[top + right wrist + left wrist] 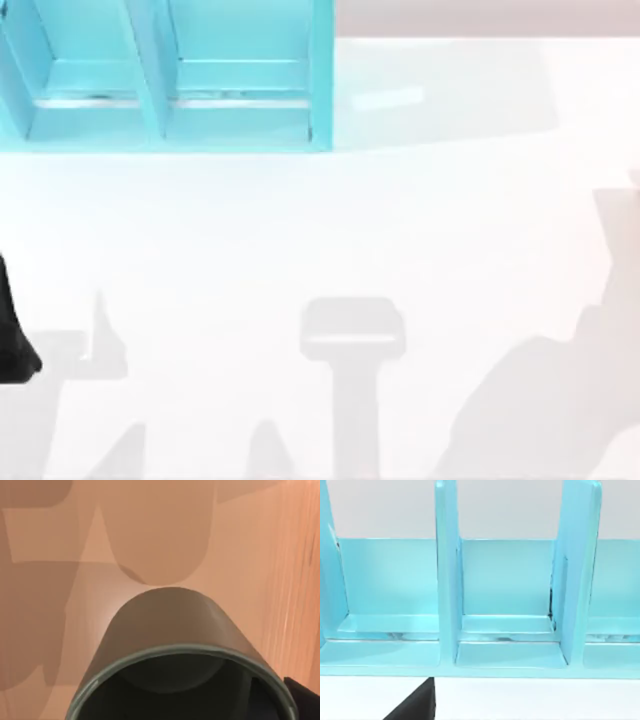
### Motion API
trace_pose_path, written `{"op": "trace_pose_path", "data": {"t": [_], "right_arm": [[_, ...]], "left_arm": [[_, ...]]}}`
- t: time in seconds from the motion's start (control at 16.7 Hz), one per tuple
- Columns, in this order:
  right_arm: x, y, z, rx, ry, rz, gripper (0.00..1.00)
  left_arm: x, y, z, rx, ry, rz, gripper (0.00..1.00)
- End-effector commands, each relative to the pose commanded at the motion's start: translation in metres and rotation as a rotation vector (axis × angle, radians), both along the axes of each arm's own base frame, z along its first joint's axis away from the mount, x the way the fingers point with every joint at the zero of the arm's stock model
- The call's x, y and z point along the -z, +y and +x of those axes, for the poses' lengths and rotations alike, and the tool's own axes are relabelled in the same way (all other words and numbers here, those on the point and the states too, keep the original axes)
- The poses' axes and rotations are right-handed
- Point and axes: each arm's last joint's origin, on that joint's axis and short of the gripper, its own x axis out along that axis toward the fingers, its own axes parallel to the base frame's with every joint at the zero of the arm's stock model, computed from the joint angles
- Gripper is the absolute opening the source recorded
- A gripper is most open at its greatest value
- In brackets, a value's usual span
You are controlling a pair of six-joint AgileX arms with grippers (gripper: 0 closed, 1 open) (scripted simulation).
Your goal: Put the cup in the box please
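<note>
The cup (175, 645) is dark olive-grey and round, with a darker inside. It sits very close in the right wrist view, its open mouth facing the camera, over a tan surface that carries its rounded shadow. A dark part of my right gripper (305, 695) shows beside the cup's rim. The box (170, 75) is a cyan open box with upright dividers, at the back left of the table in the top view. In the left wrist view the box (505, 580) faces the camera, with a dark part of my left gripper (415, 705) in front of it.
The white table (330, 230) stretches from the box toward the front and right, crossed by grey shadows of the arms. A dark piece of my left arm (12, 340) sits at the table's left edge. Cyan dividers (447, 575) split the box into compartments.
</note>
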Motion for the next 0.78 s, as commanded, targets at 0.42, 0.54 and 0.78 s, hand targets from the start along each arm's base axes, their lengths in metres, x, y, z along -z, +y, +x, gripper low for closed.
{"op": "trace_pose_path", "data": {"t": [0.42, 0.54, 0.78], "right_arm": [[0.0000, 0.0000, 0.0000, 0.000, 0.000, 0.000, 0.83], [0.0000, 0.0000, 0.0000, 0.000, 0.000, 0.000, 0.98], [0.0000, 0.0000, 0.0000, 0.000, 0.000, 0.000, 1.00]], "left_arm": [[0.0000, 0.0000, 0.0000, 0.000, 0.000, 0.000, 1.00], [0.0000, 0.0000, 0.0000, 0.000, 0.000, 0.000, 1.00], [0.0000, 0.0000, 0.0000, 0.000, 0.000, 0.000, 1.00]]}}
